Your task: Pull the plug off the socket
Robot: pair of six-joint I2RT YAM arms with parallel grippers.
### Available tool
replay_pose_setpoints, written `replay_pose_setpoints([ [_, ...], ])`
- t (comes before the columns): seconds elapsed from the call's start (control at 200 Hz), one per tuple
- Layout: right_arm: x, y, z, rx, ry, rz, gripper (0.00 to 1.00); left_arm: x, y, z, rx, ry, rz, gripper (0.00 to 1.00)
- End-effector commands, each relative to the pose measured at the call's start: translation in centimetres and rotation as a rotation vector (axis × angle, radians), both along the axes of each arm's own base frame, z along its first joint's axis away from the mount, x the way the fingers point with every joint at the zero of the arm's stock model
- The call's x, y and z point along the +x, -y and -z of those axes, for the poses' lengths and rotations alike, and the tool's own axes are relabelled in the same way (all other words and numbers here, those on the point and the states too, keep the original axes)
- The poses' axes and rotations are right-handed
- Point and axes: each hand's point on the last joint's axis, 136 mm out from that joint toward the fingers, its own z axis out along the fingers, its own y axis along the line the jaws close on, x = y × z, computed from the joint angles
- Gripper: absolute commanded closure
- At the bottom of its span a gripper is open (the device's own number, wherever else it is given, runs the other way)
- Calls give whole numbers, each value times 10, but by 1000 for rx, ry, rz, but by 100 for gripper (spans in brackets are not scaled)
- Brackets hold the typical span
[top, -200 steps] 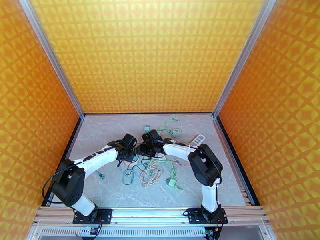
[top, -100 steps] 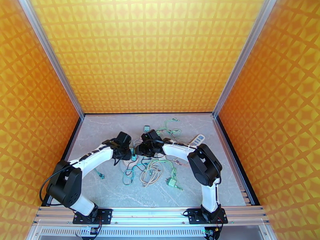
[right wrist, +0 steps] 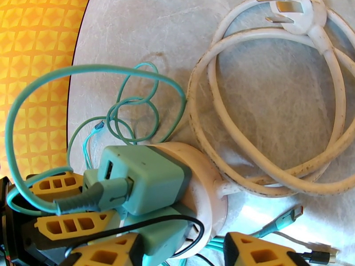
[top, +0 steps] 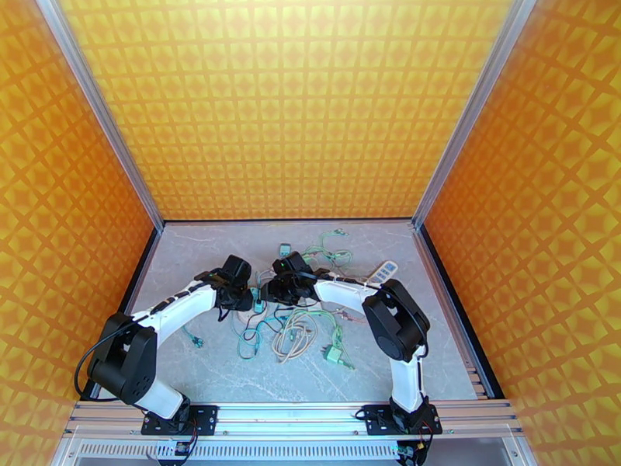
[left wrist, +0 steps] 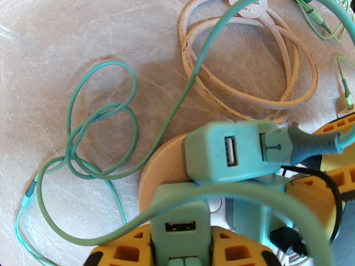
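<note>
Location type: enclosed robot test cell, lab setting. Evidence: orange patterned wall panels [top: 295,102] framed by aluminium profile posts [top: 97,110]; a grey marble-look worktop [top: 194,359]; left arm [top: 182,304] and right arm [top: 349,289] bolted to an aluminium rail [top: 295,417] at the near edge.

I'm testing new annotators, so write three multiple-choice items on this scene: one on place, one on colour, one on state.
1. Where does the cream cable lie? A coiled on the table B in a gripper C atop a charger
2. What colour is the two-port charger? A red B green C black
3. The left gripper is: A wide open B shut on the lower charger C raised off everything
Key: A, it coils on the marble; B, its body is green; B, its yellow fingers clamp the charger's sides.
</note>
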Motion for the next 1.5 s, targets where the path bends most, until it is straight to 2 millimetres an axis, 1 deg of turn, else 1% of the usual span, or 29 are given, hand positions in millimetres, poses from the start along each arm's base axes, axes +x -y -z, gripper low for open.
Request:
replay_pose_setpoints([
  [0.0, -26, 36, 76, -240, -138, 21, 48, -1, 37, -17, -75, 42, 100, 97],
  [0.135, -25, 35, 76, -239, -139, 20, 48, -9, 48, -8, 22, 40, 160, 99],
  [0.315, -25, 35, 77, -242, -142, 20, 48, -10, 53, -5, 28, 37, 167, 99],
  [0.44, -26, 35, 78, -244, -145, 17, 48, -6, 52, -13, 6, 56, 143, 99],
  [0.59, -26, 36, 78, -247, -142, 15, 48, 3, 41, -24, -70, 59, 75, 99],
  [0.78, -26, 35, 77, -245, -139, 12, 48, 14, 24, -44, -177, 72, 4, 99],
  [0.83, -26, 35, 77, -245, -139, 11, 48, 16, 22, -48, -185, 81, 0, 99],
  [0.91, -26, 35, 77, -246, -139, 11, 48, 16, 22, -49, -179, 80, 10, 99],
  [1.22, -25, 34, 76, -249, -136, 10, 48, 12, 25, -38, -142, 54, 42, 99],
  [1.32, -25, 33, 77, -251, -137, 7, 48, 9, 31, -33, -88, 52, 73, 99],
  [1.496, -25, 29, 78, -250, -139, 1, 48, -2, 51, -19, 27, 44, 161, 100],
])
